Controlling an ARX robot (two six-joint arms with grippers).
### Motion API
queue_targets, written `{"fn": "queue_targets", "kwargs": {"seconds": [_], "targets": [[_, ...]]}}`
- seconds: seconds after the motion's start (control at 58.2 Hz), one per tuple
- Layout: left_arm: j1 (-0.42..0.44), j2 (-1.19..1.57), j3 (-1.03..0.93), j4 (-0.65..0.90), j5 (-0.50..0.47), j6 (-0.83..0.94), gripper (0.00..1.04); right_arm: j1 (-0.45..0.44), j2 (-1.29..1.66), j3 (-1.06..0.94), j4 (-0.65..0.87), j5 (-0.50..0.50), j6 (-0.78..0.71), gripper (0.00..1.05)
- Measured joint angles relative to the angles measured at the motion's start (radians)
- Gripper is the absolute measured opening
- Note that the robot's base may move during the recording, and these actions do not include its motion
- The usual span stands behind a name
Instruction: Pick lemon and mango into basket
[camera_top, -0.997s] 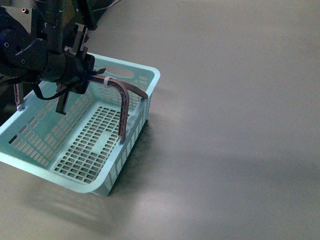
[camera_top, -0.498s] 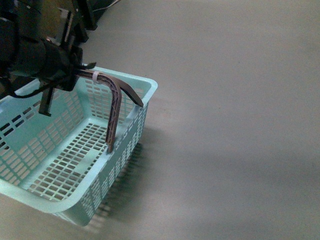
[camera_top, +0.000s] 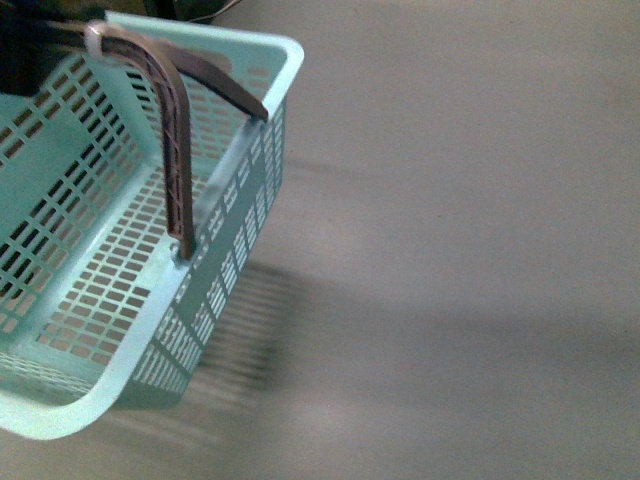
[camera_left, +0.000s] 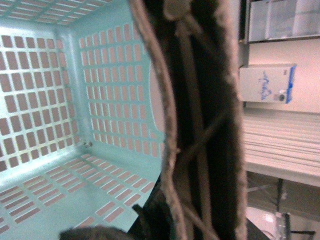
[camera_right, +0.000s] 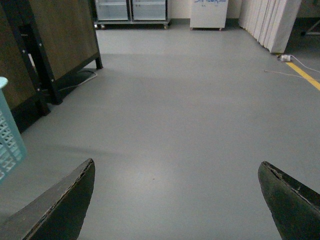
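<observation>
The basket (camera_top: 120, 395) rose closer to the front camera than before, hanging clear of the floor (camera_top: 450, 250). One basket, two brown handles (camera_top: 178, 150), both clamped in my left gripper (camera_top: 40, 55). My right gripper (camera_right: 175, 167) was spread wide, empty.

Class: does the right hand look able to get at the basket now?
Probably yes: the right hand is open, and only bare floor lies between it and the basket at its side.

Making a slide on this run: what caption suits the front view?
Aqua basket, no fruit in view, hangs tilted by its brown handles above grey floor.
</observation>
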Motion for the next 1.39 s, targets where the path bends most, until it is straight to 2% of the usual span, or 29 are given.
{"fn": "queue_targets", "kwargs": {"seconds": [0.361, 1.392], "targets": [[-0.098, -0.307, 0.041, -0.245, -0.124, -0.023, 0.05, 0.000, 0.000, 0.000, 0.000, 0.000, 0.000, 0.96], [-0.103, -0.320, 0.047, -0.257, -0.131, -0.023, 0.05, 0.000, 0.000, 0.000, 0.000, 0.000, 0.000, 0.96]]}}
